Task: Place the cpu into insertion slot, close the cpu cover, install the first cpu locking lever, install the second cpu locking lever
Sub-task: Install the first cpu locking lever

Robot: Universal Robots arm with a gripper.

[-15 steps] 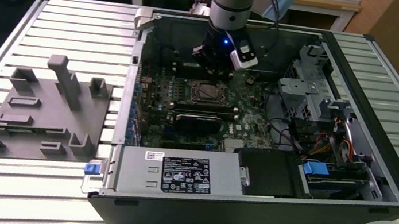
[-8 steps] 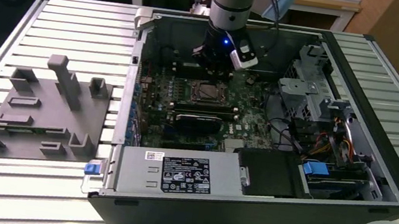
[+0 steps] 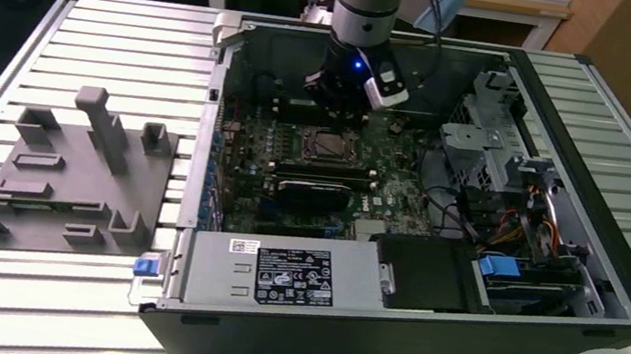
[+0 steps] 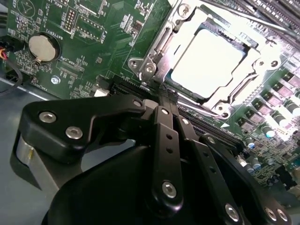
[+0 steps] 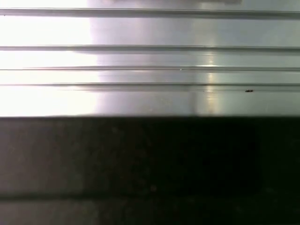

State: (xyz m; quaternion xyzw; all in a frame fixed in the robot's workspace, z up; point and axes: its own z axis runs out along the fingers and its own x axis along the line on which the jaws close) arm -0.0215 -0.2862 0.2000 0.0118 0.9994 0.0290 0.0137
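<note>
The cpu [image 4: 208, 63] sits in the insertion slot [image 4: 243, 47] beneath the closed cpu cover [image 4: 185, 35]. The empty hand [image 4: 164, 96], fingers pressed together, hovers beside the cover's hinge; lever contact demands precise alignment.

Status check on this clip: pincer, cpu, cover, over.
Pincer shut, empty, beside socket. Cpu seated in insertion slot. Cpu cover down over it. Nothing obstructing.
</note>
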